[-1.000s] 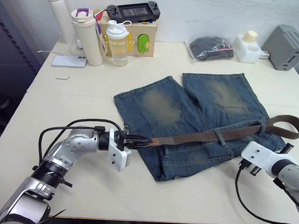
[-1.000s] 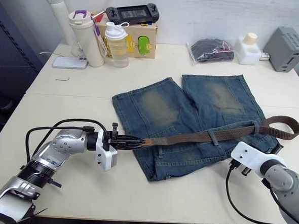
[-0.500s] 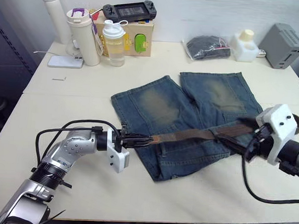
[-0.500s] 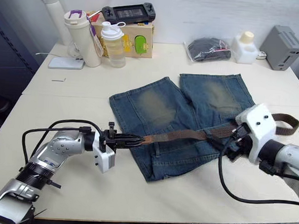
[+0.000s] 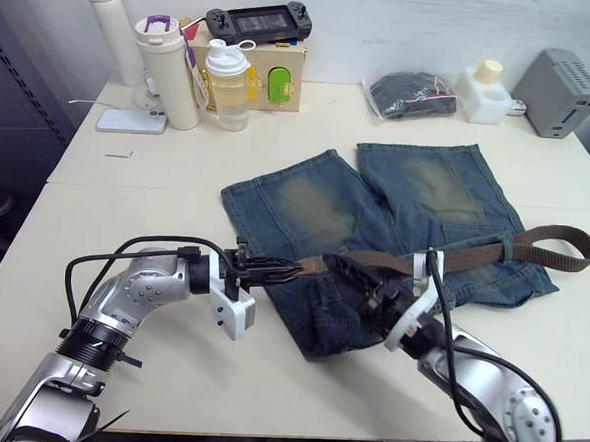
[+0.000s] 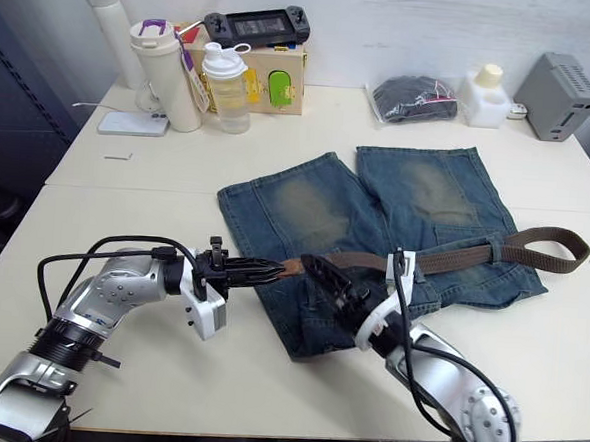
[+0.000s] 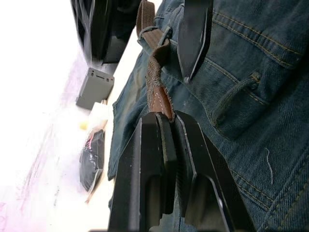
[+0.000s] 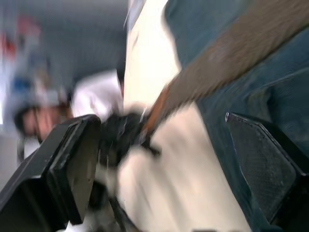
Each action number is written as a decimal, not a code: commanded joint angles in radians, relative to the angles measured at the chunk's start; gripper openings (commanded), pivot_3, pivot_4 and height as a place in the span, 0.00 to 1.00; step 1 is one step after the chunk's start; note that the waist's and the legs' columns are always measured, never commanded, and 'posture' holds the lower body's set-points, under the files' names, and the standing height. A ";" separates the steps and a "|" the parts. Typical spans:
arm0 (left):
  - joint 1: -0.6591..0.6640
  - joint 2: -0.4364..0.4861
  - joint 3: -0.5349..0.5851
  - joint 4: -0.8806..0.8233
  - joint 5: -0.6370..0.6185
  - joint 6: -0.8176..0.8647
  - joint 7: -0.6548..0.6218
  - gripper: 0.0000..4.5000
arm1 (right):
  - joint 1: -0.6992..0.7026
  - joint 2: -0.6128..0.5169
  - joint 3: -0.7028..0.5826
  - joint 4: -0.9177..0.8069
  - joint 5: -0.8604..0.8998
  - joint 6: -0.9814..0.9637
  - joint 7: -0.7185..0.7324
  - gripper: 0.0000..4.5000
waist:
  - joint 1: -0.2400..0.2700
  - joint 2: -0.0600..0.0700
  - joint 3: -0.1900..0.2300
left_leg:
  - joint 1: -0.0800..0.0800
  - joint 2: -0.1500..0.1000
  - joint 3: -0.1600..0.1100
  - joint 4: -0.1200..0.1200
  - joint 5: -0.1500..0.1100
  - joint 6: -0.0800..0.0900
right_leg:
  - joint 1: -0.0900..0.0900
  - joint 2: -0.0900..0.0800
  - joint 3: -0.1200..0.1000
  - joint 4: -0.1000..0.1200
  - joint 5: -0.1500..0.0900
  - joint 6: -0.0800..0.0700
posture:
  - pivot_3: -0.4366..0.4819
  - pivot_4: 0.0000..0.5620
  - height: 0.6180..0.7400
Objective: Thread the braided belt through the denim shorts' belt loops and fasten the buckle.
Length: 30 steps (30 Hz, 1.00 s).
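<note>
On the counter [image 5: 126, 201], one braided belt [image 5: 463, 257] lies across one pair of denim shorts [image 5: 375, 221], near the waistband.
Left pincer [image 5: 290, 273] clamps the belt's leather tip; right pincer [image 5: 357, 275] hovers wide open beside it. If the right pincer snags denim, the shorts may bunch and the tip slip free. Two belt loops [image 5: 507, 250] hold the strap.

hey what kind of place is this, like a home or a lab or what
Probably a robot test bench in a lab or workshop, not a home. A plain cream table stands against a white wall, with denim shorts laid flat on it. Along the back edge sit bottles, a handheld game console and a grey box device.
</note>
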 commanded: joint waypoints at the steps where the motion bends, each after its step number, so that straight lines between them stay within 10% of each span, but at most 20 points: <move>1: -0.005 0.006 0.015 -0.045 0.007 -0.015 0.021 0.00 | -0.024 0.192 -0.026 -0.002 0.026 -0.174 -0.233 0.99 | 0.001 0.000 0.000 | 0.000 0.000 0.000 0.000 0.000 0.000 | 0.000 0.000 0.000 0.000 0.000 0.000 | 0.48 0.27 0.59; 7: -0.004 0.007 0.012 -0.054 0.006 -0.009 0.020 0.00 | -0.043 0.232 -0.038 -0.013 0.026 -0.190 -0.294 0.94 | -0.005 0.000 0.000 | 0.000 -0.001 0.000 -0.001 0.000 0.000 | -0.003 0.001 0.002 0.002 0.000 0.000 | 0.48 0.27 0.59; 19: -0.006 0.006 -0.005 -0.055 -0.029 0.012 0.002 0.00 | -0.062 0.241 -0.082 0.012 0.026 -0.196 -0.304 0.01 | -0.021 0.001 0.000 | -0.001 -0.001 0.003 -0.002 -0.001 0.002 | -0.007 0.001 0.004 0.006 0.000 0.000 | 0.48 0.27 0.59; 27: 0.145 0.078 0.015 -0.233 -0.384 0.417 -0.163 0.71 | -0.041 0.081 -0.140 0.031 -0.050 -0.141 -0.172 0.00 | -0.025 0.001 0.000 | -0.004 -0.001 0.004 -0.002 -0.001 0.003 | -0.012 0.000 0.005 0.007 0.000 0.000 | 0.48 0.27 0.59; 30: 0.230 0.130 0.059 -0.336 -0.513 0.616 -0.210 0.71 | -0.016 0.005 -0.195 0.042 -0.088 -0.117 -0.082 0.00 | -0.026 0.001 0.000 | -0.005 0.000 0.004 -0.002 -0.001 0.003 | -0.012 0.000 0.006 0.006 -0.001 -0.001 | 0.48 0.27 0.59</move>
